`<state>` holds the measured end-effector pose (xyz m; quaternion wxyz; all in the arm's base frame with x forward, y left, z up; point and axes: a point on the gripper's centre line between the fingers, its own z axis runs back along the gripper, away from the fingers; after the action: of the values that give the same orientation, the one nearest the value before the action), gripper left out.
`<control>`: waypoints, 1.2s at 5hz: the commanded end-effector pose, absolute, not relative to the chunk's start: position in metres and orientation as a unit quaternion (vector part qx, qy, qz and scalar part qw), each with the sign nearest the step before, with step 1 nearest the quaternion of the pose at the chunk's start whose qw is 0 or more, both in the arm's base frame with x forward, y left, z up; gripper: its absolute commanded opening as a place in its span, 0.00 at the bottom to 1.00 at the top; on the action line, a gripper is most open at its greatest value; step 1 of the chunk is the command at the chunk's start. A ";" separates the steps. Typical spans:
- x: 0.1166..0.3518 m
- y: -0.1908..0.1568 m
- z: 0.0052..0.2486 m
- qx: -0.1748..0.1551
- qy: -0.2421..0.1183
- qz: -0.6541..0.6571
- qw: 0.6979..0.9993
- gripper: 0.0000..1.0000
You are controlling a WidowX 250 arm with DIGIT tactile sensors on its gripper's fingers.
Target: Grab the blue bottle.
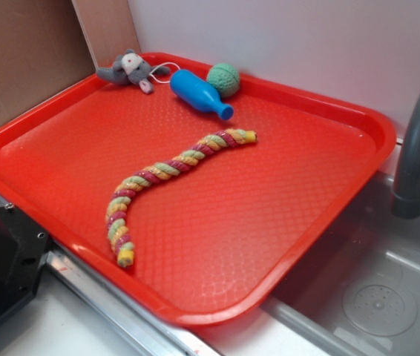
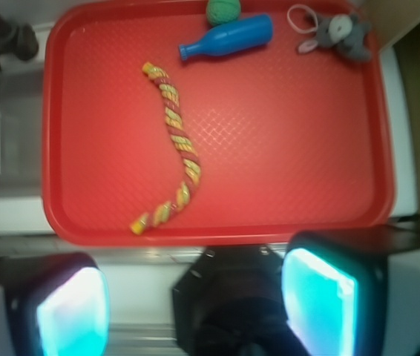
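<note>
The blue bottle (image 1: 199, 93) lay on its side at the top of the red tray (image 1: 329, 185), touching or just beside the green knitted ball (image 1: 223, 78), with a grey toy mouse (image 1: 128, 70) near its base. The gripper (image 2: 195, 304) hung released and empty above the tray's near edge. It should probably close across the bottle's body, clear of the ball.

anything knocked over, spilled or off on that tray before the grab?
Only the blue bottle stands out: it lies on its side near the tray's far rim, neck pointing toward the sink side, next to the green knitted ball. The plush mouse and twisted rope lie loose. No spill or damage visible.
</note>
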<state>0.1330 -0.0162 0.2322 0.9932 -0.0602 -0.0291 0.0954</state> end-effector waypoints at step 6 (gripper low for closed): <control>0.291 0.006 0.109 -0.044 -0.133 0.569 0.810 1.00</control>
<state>0.2862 -0.0023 0.0914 0.8148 -0.0278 -0.1129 0.5680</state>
